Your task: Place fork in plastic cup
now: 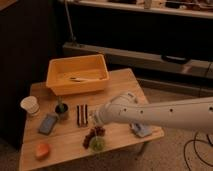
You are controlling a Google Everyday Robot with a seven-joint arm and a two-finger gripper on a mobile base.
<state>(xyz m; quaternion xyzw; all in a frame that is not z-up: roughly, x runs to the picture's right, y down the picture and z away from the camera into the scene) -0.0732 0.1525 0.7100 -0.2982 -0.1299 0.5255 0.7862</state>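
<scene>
The plastic cup (97, 144), small and translucent light green, stands near the table's front edge. My gripper (93, 133) hangs at the end of the white arm (150, 114), which reaches in from the right. The gripper is in the air just behind the cup, clear of its rim. The fork does not show clearly; no silver utensil is visible on the table, and the gripper's end hides whatever it holds.
A yellow bin (77, 76) at the back holds a pale long utensil (84, 79). A white paper cup (30, 106), a dark cup with a green stick (61, 109), a blue packet (48, 123), an orange object (42, 150) and a dark bar (81, 115) lie on the left. A blue object (143, 131) lies under the arm.
</scene>
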